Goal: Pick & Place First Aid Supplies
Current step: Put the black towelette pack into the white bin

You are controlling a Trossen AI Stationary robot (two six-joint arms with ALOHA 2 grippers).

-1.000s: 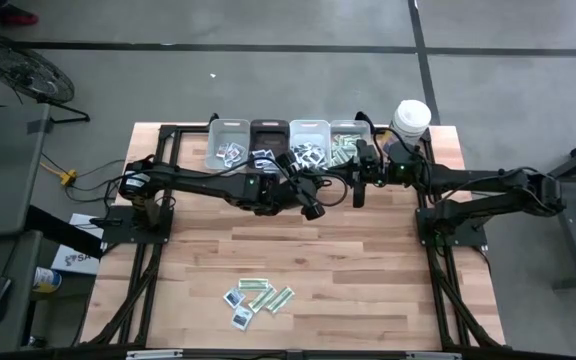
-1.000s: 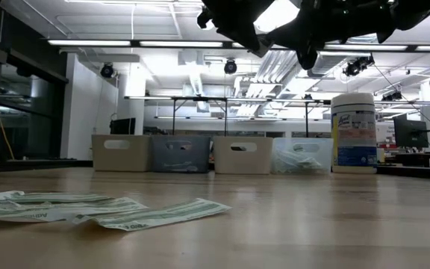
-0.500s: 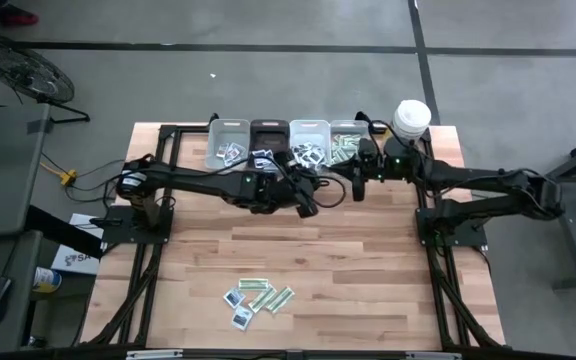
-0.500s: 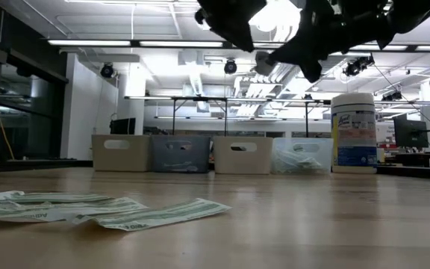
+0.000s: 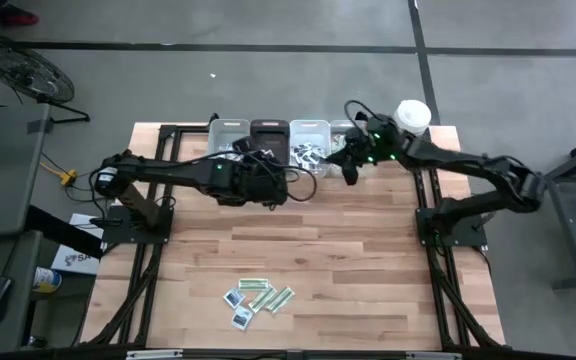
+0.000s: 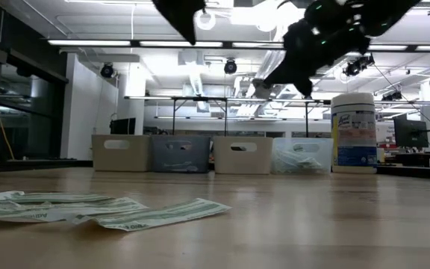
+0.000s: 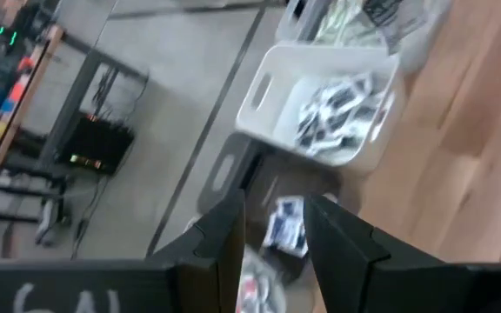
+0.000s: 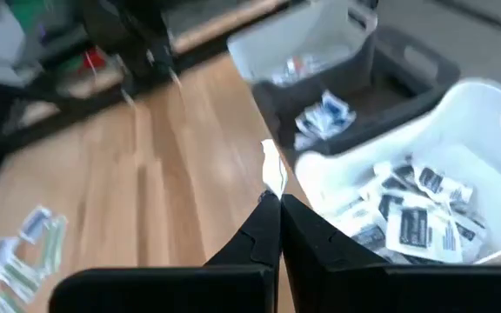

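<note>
Most packets are already sorted into the four bins (image 5: 251, 131) at the table's far edge. A handful (image 5: 258, 298) remains near the front. The left gripper (image 7: 272, 228) hangs parted above a dark bin, a packet (image 7: 287, 228) visible between its fingers. The right gripper (image 8: 272, 202) is pinched on a white packet (image 8: 273, 171) beside the white bin (image 8: 459, 148).

bins: four in a row (image 5: 289, 140) along bench (image 5: 368, 260) far edge | canister (image 5: 412, 114): right of the row | loose packets (image 5: 256, 298): cluster on bench near front edge, well apart from bins | more packets (image 8: 407, 217): inside the bins
</note>
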